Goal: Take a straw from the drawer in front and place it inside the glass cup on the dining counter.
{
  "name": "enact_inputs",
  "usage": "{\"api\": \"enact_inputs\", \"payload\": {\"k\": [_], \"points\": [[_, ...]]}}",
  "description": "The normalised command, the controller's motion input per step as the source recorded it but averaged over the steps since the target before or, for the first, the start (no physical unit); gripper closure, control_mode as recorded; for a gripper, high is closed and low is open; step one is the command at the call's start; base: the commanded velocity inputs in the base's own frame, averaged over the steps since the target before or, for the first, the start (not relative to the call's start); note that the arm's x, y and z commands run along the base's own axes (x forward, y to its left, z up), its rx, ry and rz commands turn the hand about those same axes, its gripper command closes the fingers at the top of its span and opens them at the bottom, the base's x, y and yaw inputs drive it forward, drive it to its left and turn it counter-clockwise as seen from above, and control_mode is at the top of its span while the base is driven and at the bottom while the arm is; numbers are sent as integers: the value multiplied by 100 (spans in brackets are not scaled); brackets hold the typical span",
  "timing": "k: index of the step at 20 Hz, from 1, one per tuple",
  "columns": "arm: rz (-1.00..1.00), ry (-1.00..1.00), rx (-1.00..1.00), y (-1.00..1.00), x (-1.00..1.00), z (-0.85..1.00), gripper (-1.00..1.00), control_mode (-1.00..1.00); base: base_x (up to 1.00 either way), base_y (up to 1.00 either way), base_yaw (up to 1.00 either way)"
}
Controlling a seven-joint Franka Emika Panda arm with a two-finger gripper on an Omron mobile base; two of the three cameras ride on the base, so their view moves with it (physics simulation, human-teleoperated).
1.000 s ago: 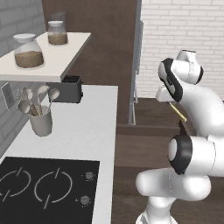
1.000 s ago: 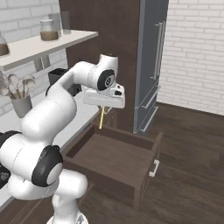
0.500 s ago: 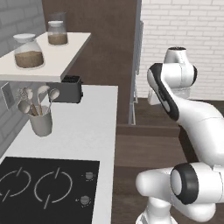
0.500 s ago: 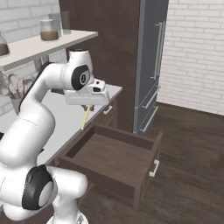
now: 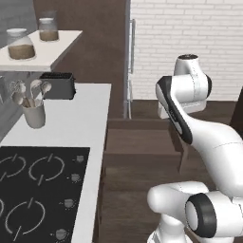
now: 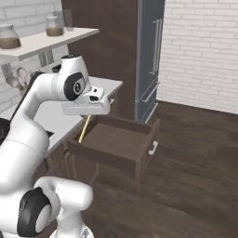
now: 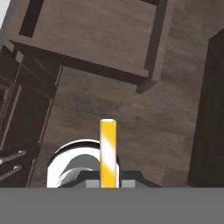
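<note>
While the fingers (image 7: pixel 108 183) are pinched shut on the straw (image 7: pixel 107 152), the yellow stick juts straight out from between them in the hand view, over dark wood floor (image 7: pixel 131 109). In the right base view the straw (image 6: pixel 84 128) hangs tilted below the hand, its lower end toward the near left corner of the drawer (image 6: pixel 116 144).

The drawer is pulled out, just below and beside the fingers, dark brown, with a pale handle (image 6: pixel 151 148) on its front panel. In the hand view the drawer (image 7: pixel 94 37) lies beyond the straw tip, well apart from it.

Behind the fingers in the right base view runs a white surface (image 6: pixel 51 116). In the left base view this surface (image 5: pixel 71 123) carries a black cooktop (image 5: pixel 40 185) with knobs, a grey utensil holder (image 5: pixel 34 114) with spoons, and a dark toaster (image 5: pixel 58 85), all off to the arm's left side. A white shelf (image 5: pixel 40 52) above it holds two glass jars (image 5: pixel 20 44) with brown contents.

Beyond the fingers stands a tall grey fridge (image 6: pixel 151 56) with long handles, next to dark-brown cabinet panels (image 6: pixel 114 51). Wall behind is white brick (image 6: pixel 204 51). Floor is dark wood planks (image 6: pixel 186 176) throughout.
</note>
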Motion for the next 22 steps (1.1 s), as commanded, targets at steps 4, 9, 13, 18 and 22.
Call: {"api": "enact_inputs", "payload": {"k": [4, 9, 13, 18, 22], "points": [[0, 0, 0, 0, 0, 0, 100, 100, -32, -100, -1], [0, 0, 0, 0, 0, 0, 100, 100, -2, -100, 4], [0, 0, 0, 0, 0, 0, 100, 100, 36, -100, 2], [0, 0, 0, 0, 0, 0, 100, 100, 97, -67, -7], [0, 0, 0, 0, 0, 0, 100, 100, 100, -49, -18]]}}
